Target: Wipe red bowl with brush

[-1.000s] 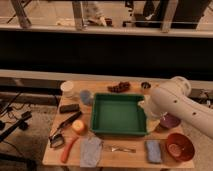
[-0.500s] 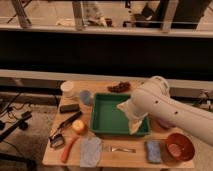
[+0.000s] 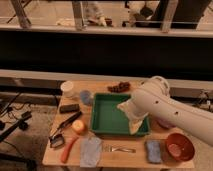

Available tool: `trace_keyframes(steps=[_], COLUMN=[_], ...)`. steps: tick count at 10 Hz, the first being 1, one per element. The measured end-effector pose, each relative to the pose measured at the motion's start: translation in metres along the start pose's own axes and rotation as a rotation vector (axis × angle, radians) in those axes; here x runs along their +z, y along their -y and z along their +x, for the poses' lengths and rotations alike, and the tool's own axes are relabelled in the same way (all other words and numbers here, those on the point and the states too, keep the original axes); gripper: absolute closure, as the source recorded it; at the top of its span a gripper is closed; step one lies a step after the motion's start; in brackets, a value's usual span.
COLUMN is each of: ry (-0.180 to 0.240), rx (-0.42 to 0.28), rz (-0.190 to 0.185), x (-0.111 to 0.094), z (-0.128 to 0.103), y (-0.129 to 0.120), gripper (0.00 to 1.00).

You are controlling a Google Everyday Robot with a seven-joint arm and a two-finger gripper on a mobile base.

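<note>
Plainly the wiping is not yet begun; the brush (image 3: 69, 122) lies flat on the left side of the desk (image 3: 131, 160), its black handle slanting from beside a yellow ball (image 3: 78, 127) down towards the front left edge, just above an orange stick (image 3: 69, 149). The red bowl (image 3: 179, 146) sits upright at the opposite, front right corner, well apart from the brush; its hollow faces up, ready for bristles. Between the two stands a green tray (image 3: 118, 96); the big white arm (image 3: 165, 107) reaches in from the right and hangs its end effector (image 3: 131, 119) over the tray's right half, touching nothing I can make out. Its fingers seem to stand apart and empty, though the wrist hides most of them; that suits a tool that must first be picked up. I judge the step in hand to be the reach for the brush; the arm must cross the tray leftward and come down on the handle, which lies close to ball and stick; a careless descent could nudge either.
</note>
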Motion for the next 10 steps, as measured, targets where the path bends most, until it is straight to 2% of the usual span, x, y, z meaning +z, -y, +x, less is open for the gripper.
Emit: trace_keyframes(steps=[1, 3, 7, 9, 10], ry=[0.005, 0.015, 0.046, 0.086, 0.123], rx=[-0.012, -0.067, -0.205, -0.277, -0.306], rz=[0.017, 0.046, 0.096, 0.130, 0.143], x=[-0.002, -0.005, -0.002, 0.002, 0.006], z=[-0.004, -0.029, -0.117, -0.162, -0.180], y=[0.000, 0.009, 0.048, 0.072, 0.084], gripper=[0.20, 0.20, 0.20, 0.20, 0.20])
